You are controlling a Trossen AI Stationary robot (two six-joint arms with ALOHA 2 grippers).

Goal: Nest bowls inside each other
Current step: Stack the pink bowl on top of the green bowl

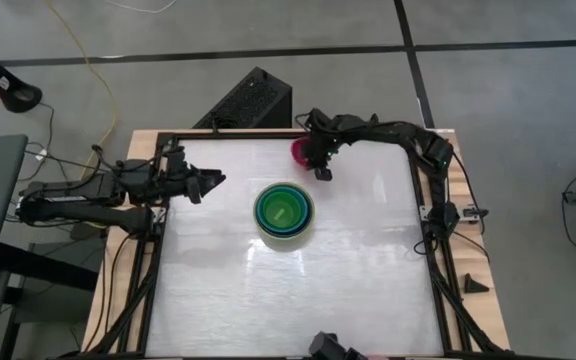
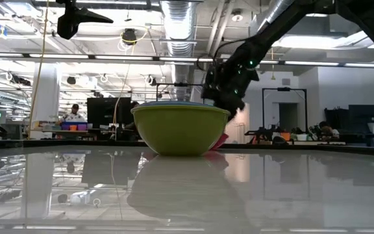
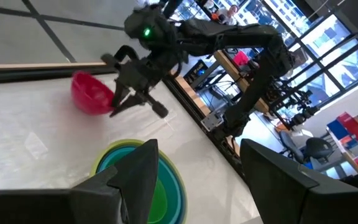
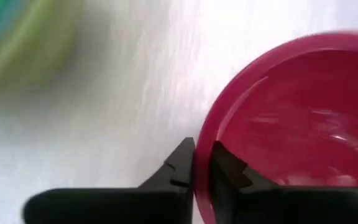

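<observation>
A stack of nested bowls point(image 1: 285, 210) stands mid-table: olive-yellow outermost point(image 2: 180, 127), then light blue, teal and bright green innermost. The magenta-pink bowl point(image 1: 299, 149) sits near the table's far edge, beyond the stack, and is largely hidden behind it in the low view. My right gripper point(image 4: 202, 163) reaches down to the pink bowl and is shut on it. My left gripper point(image 1: 211, 181) hovers open at the table's left side, above the surface and pointing toward the stack, with nothing between its fingers. My right gripper pinches the pink bowl's rim point(image 4: 202, 146) on the side that faces the stack. One finger point(image 4: 229, 171) is inside the bowl and the other point(image 4: 176, 168) is outside. The fingers slant down from above. Whether the bowl is clear of the table I cannot tell.
A black frame point(image 1: 423, 215) runs round the white tabletop. A black box point(image 1: 251, 100) lies on the floor past the far edge. Bare tabletop stretches from the stack to the near edge and to the right.
</observation>
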